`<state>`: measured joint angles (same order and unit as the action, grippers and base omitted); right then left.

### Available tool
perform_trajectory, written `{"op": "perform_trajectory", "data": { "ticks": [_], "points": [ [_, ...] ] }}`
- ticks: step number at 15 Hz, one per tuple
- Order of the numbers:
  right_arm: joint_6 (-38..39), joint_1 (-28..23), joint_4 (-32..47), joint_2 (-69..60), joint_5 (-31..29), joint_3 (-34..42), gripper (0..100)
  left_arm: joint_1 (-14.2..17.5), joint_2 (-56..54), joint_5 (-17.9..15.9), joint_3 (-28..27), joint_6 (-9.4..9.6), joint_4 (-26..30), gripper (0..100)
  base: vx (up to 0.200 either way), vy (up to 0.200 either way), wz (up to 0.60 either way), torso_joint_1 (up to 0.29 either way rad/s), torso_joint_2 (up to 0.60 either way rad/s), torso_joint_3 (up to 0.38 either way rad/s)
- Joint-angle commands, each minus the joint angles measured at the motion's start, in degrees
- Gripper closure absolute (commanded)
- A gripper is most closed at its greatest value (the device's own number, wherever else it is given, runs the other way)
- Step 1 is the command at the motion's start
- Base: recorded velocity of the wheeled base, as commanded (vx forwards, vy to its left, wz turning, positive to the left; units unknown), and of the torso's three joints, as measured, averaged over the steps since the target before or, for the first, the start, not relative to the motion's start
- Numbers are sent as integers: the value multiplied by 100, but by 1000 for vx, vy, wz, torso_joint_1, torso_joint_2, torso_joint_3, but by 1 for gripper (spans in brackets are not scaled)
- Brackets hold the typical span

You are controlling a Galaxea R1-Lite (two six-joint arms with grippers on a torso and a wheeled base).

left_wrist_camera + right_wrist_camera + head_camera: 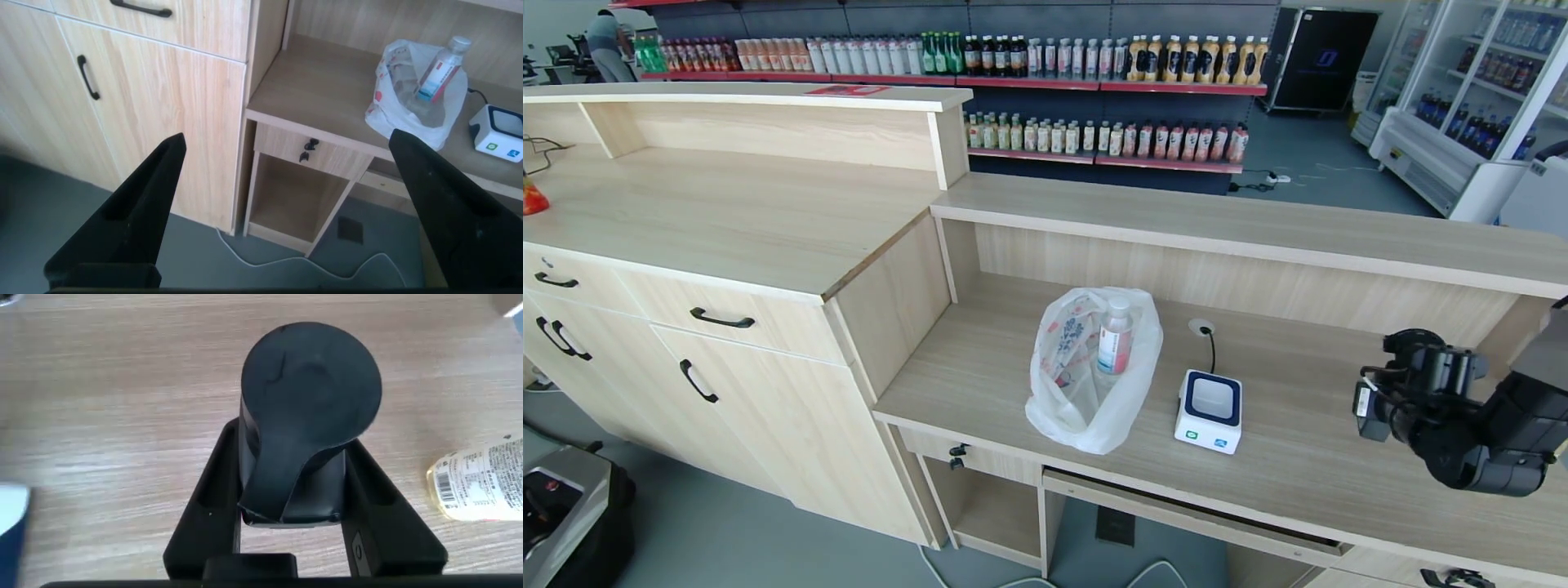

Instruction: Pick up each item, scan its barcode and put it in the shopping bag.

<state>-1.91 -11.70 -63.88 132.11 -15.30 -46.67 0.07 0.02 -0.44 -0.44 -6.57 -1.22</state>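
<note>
Inside the right claw (pixel 294 445), clamped firmly, sits a black bottle (pixel 315 367): stiff, smooth, probably slippery, best held mid-body. Left claw (pixel 288 137) hangs wide open, empty.

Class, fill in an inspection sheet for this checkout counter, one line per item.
Surface: wooden counter, bare wood.
Job's things: shopping bag holding a bottle; scanner beside it; second bottle standing upright.
Clutter: red item on the higher counter.
Claws: left claw open, clear of the counter; right claw shut on a black container.
Cables: scanner lead runs to a counter hole.
Surroundings: drink shelves, glass-door fridges.
</note>
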Motion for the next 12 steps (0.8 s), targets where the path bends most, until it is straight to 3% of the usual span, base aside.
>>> {"op": "perform_trajectory", "data": {
  "ticks": [1, 2, 3, 6, 8, 10, 12],
  "points": [
    [481, 142, 1519, -2093, 1521, 307, 100, 1, -2, 0, 0, -2, -1, 0, 0, 0, 0, 0, 0, 0],
    [569, 142, 2143, -2603, 2031, 272, 100, 1, -2, 0, 0, -2, -1, 0, 0, 0, 0, 0, 0, 0],
    [666, 142, 2635, -3297, 3086, 290, 100, 1, -2, 0, 0, -2, -10, 0, 0, 0, 0, 0, 0, 0],
    [1299, 98, 2776, -4352, 5098, 307, 100, 1, -2, 0, 0, -2, -1, 0, 0, 0, 0, 0, 0, 0],
    [1721, 203, 3259, -4879, 5784, -71, 100, 1, -2, -9, 0, -2, -10, 0, 0, 0, 0, 0, 0, 0],
    [1817, 494, 4006, -5222, 6039, -457, 100, 1, -2, 0, 0, -2, -1, 0, 0, 0, 0, 0, 0, 0],
    [1853, 1276, 4437, -5468, 6039, -897, 100, 1, -2, 0, 0, -2, -1, 0, 0, 0, 0, 0, 0, 0]
  ]
}}
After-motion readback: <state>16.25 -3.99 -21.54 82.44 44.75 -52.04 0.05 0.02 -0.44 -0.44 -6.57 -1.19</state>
